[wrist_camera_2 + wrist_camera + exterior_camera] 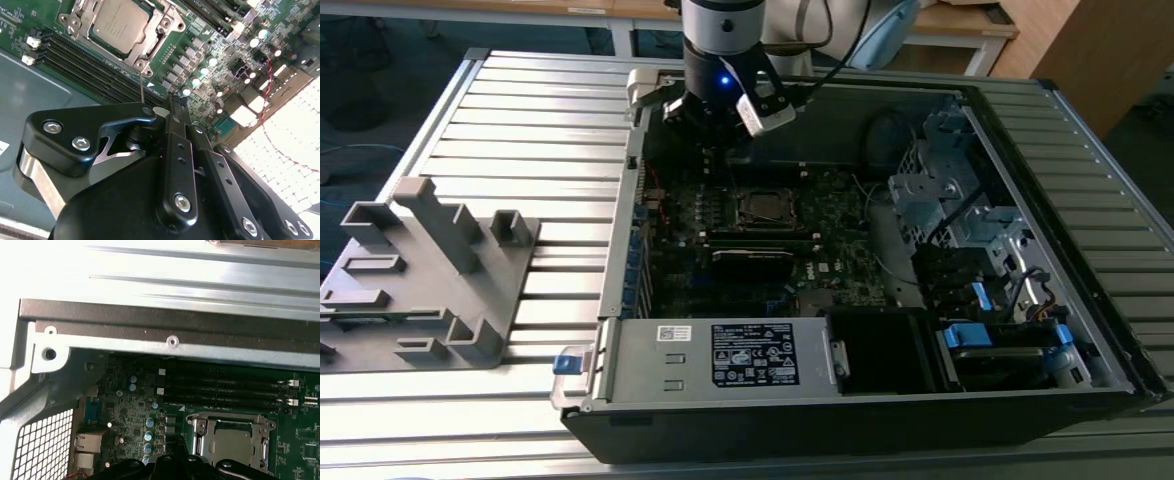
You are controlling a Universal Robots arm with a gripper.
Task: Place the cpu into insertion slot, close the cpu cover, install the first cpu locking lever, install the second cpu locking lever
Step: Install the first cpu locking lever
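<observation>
An open computer case [1067,230] lay on its side on a slatted metal surface [520,110], its green motherboard [210,45] exposed. The cpu [120,22], a flat square chip with a dull silver top, sat in the insertion slot [738,208] near the middle of the board. The cpu cover [146,49], a silver frame with a square window, lay flat around the chip's edges. Long black memory slots [95,67] ran just beside the socket.

The black tool [174,103] hung over the board near the case wall, close to the socket but not touching the chip. In the second wrist view its fingers [172,130] looked pressed together, with nothing seen between them. A thin metal rod [141,90] stood between the cover's corner and the tool. A grey plastic fixture [427,270] rested on the surface, at the exterior view's left.
</observation>
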